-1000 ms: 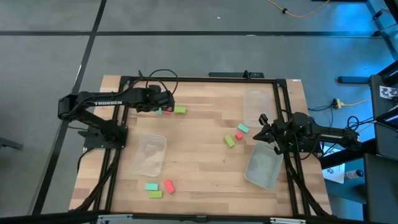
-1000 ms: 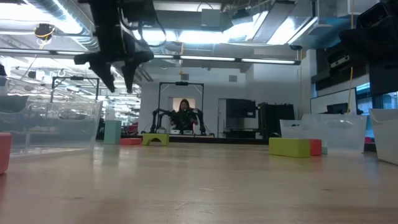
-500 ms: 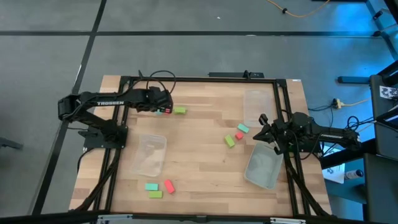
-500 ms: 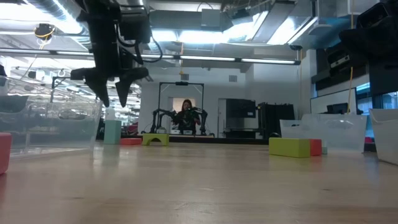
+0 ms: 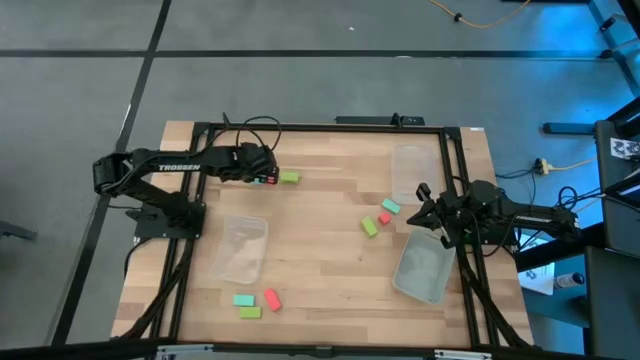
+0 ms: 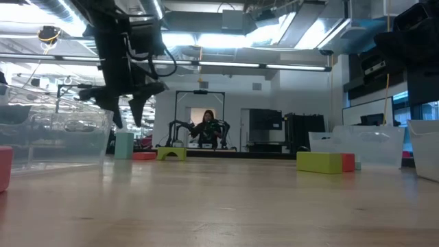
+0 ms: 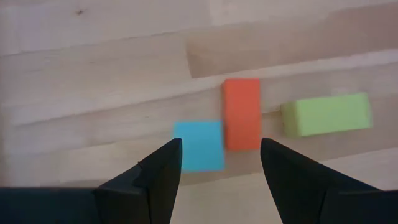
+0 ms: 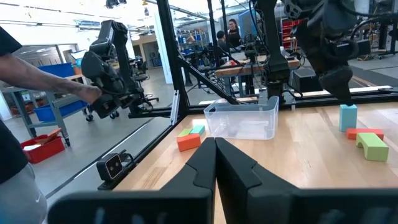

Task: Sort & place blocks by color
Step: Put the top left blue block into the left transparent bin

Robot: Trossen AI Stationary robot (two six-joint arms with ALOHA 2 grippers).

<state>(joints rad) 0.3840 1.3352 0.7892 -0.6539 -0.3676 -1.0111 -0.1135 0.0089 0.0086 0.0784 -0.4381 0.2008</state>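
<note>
My left gripper hangs open above the far-left group of blocks, pointing down. In the left wrist view its fingers stand either side of the teal block and the red block, touching neither; a lime block lies beside them. In the low view the left gripper is above the upright teal block. All three blocks rest on the table. My right gripper waits shut near the right edge, beside another teal, red and lime group.
Three clear tubs stand on the table: one left of centre, one far right, one near right. A third group lies near the front edge: teal, lime, red. A black frame rims the table.
My left gripper has come down toward the teal and red blocks at the far left, staying open. The blocks have not moved.
</note>
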